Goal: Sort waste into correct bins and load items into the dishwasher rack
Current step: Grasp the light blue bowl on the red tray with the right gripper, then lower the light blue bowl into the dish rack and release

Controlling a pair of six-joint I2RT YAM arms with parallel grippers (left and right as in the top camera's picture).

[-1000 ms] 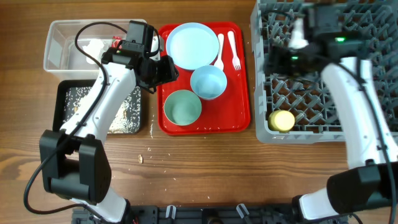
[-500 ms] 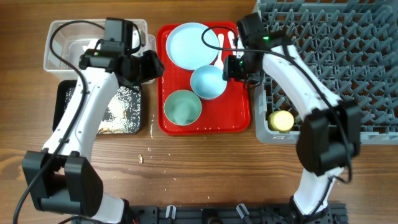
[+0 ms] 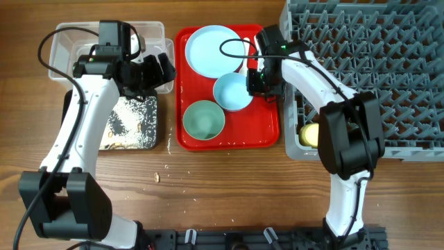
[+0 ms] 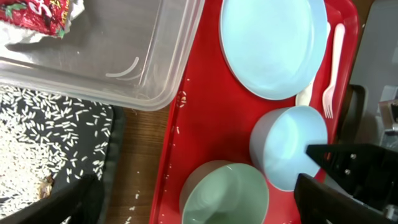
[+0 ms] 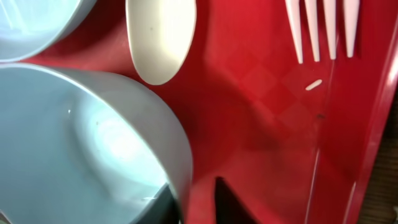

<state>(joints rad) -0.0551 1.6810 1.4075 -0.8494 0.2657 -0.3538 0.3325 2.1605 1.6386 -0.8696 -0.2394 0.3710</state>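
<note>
Roughly halfway, I'd say. Left of the red serving tray [image 3: 267, 132], the clear tub [image 3: 62, 31] holds the crumpled red wrapper [image 4: 37, 15]. The black tray [image 3: 161, 132] beside it is strewn with rice-like food scraps [image 3: 128, 121]. A few crumbs [image 3: 157, 177] lie on the desk [image 3: 243, 187] off the serving tray's lower-left corner.

Right of the serving tray, the grey dishwasher rack [image 3: 388, 83] shows only the small yellow cup [image 3: 311, 133]. The rest waits on the serving tray: the light blue plate [image 3: 214, 48] at the top, the light blue bowl [image 3: 231, 94] mid-tray, the pale green bowl [image 3: 203, 119] lower left, and the white spoon [image 5: 160, 37] and fork [image 5: 323, 25] by its right edge.

The blue bowl looks smooth, thin-walled and empty. The right end effector [image 5: 196, 199] straddles its rim on the side facing the serving tray's right edge. A sliver of red shows beside the wall, so it is not clamped. The left end effector [image 3: 158, 69] hangs spread and empty just off the serving tray's left edge.
</note>
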